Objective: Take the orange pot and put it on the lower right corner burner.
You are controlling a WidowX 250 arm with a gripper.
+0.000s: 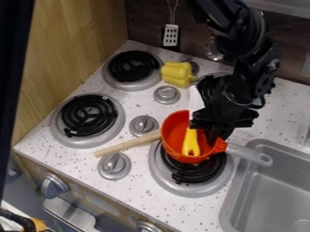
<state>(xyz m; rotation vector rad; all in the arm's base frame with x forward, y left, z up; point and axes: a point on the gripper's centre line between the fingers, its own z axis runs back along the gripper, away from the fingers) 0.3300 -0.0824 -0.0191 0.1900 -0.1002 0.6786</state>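
Orange pot (174, 128) over lower R burner (186, 189), off-ctr. toward rear; contact unclear. Tool (215, 135) at pot's rim; grip state can't be confirmed. Caution: release w/ pot off-ctr. may cause tipping, esp. w/ yellow-handled utensil (191, 144) leaning inside.

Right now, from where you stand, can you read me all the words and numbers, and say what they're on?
None that I can read.
Stove's front panel: faint marks, too blurred to read.
Round knobs: no letters or numbers I can make out.
Orange pot: no writing I can see.
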